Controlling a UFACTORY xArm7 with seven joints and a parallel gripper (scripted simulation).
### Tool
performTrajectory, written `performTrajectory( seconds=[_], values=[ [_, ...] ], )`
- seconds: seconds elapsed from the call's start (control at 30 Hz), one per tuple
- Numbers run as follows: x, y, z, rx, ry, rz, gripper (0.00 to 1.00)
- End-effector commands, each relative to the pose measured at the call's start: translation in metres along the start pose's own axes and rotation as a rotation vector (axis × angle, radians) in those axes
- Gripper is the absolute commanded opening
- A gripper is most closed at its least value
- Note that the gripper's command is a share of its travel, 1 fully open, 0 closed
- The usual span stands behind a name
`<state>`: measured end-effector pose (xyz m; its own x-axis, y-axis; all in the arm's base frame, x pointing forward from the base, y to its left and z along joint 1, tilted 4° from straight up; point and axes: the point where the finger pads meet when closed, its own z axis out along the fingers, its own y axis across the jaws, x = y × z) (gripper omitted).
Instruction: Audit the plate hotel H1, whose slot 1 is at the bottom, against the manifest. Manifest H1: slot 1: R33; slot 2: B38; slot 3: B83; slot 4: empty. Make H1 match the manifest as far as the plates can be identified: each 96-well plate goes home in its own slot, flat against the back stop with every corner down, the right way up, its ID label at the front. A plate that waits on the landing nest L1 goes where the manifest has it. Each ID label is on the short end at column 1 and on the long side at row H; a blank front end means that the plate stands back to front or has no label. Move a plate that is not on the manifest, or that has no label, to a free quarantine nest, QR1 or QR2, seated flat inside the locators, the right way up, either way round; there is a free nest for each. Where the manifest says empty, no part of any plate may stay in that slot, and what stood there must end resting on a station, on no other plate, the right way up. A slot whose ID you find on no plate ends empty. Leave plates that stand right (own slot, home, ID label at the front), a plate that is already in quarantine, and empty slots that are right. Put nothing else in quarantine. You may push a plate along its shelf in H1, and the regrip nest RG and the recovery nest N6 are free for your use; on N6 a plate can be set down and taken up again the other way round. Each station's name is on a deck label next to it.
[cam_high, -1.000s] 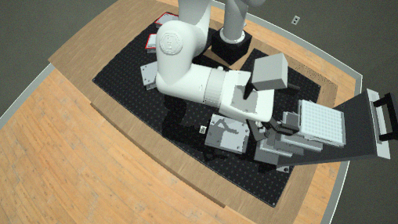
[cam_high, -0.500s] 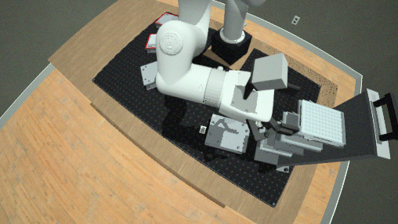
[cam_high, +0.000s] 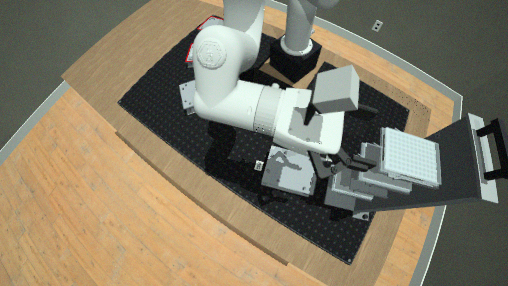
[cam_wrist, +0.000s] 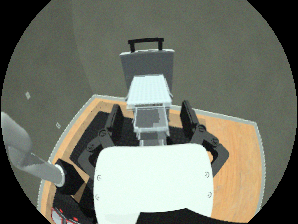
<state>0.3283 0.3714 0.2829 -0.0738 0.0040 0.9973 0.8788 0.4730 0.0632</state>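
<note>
The plate hotel H1 [cam_high: 400, 172] stands at the right of the deck, seen from above. A white 96-well plate [cam_high: 411, 156] lies on its top shelf, and grey shelf edges step out below it. My gripper [cam_high: 356, 161] is open and empty, level with the hotel's front, its fingers pointing at the shelves. In the wrist view the fingers stand wide on either side of the hotel's front, with the white plate [cam_wrist: 149, 90] beyond them. No ID label is readable in either view.
A grey nest plate [cam_high: 289, 171] lies on the black mat just left of the gripper. A small grey nest [cam_high: 187, 95] and red-edged nests [cam_high: 200, 35] lie at the back left, behind the arm. A dark ramp with a black handle [cam_high: 492, 150] extends right of the hotel.
</note>
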Motion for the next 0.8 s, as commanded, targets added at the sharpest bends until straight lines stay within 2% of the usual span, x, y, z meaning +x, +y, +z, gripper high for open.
performTrajectory(
  seconds=[0.0, 0.17, 0.43, 0.77],
  values=[
    [0.001, 0.0, -0.009, 0.001, -0.001, -0.004, 1.0],
    [0.001, 0.0, -0.02, 0.001, -0.001, -0.004, 1.0],
    [-0.009, 0.0, -0.02, 0.001, -0.001, -0.004, 1.0],
    [-0.036, 0.001, -0.02, 0.001, -0.001, -0.004, 1.0]
  ],
)
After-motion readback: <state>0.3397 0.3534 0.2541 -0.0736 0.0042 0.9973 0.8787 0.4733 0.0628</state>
